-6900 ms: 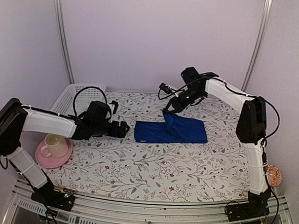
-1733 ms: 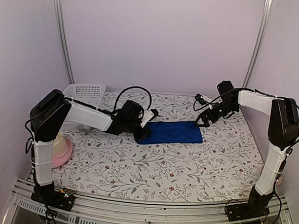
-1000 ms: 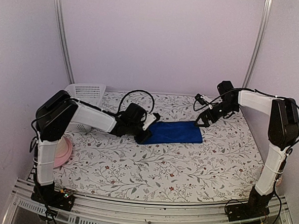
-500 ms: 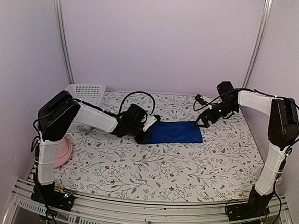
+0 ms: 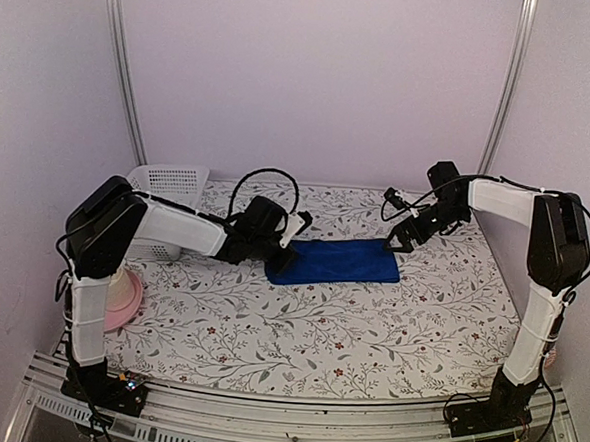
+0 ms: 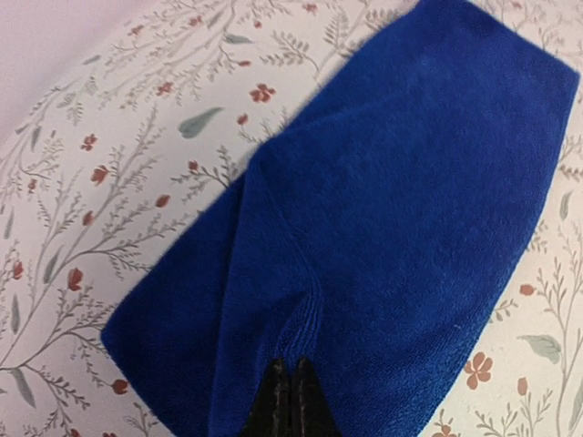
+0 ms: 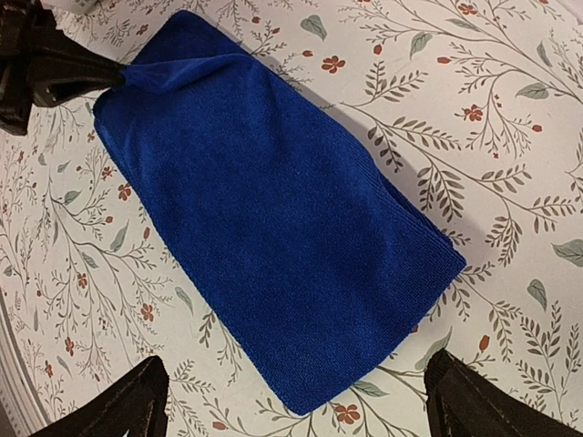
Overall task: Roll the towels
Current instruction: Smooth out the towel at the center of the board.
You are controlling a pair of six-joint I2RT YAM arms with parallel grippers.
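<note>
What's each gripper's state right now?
left gripper: shut, pinching the blue towel at its edge.
right gripper: open, holding nothing.

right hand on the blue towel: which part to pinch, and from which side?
Probably the blue towel at its short right end, from straight above, straddling the edge. It lies flat as a long folded strip, that end is free and sits directly beneath the open right hand, and the left hand is shut on the opposite end.
</note>
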